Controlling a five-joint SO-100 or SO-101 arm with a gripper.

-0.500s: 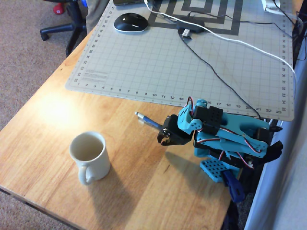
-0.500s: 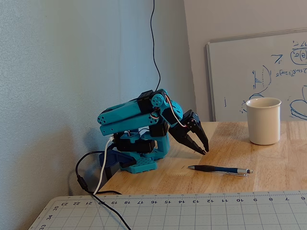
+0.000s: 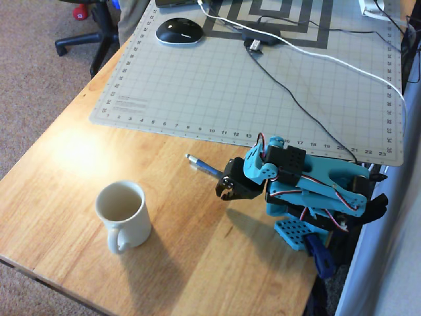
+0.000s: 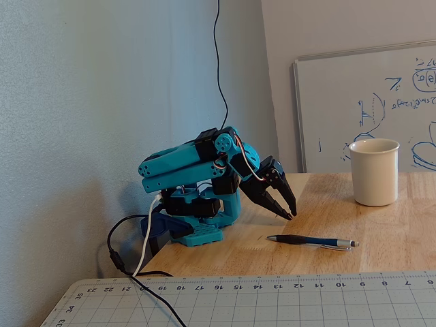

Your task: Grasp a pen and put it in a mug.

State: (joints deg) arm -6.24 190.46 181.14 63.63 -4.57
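The dark blue-black pen (image 3: 203,166) lies flat on the wooden table, silvery end pointing away from the arm; it also shows in the fixed view (image 4: 312,240). The cream-white mug (image 3: 121,212) stands upright and empty near the table's front left, handle toward the front edge, and at the right in the fixed view (image 4: 374,172). My gripper (image 3: 223,191) hangs tips-down just above the table over the pen's dark end, which it partly hides from overhead. In the fixed view the gripper (image 4: 289,214) is a little above the pen, jaws together and empty.
A grey cutting mat (image 3: 217,79) covers the table's far part, with a black mouse (image 3: 178,31) and black and white cables (image 3: 309,108) on it. The blue arm base (image 4: 197,228) stands at the table's right edge. A whiteboard (image 4: 409,88) leans behind the mug.
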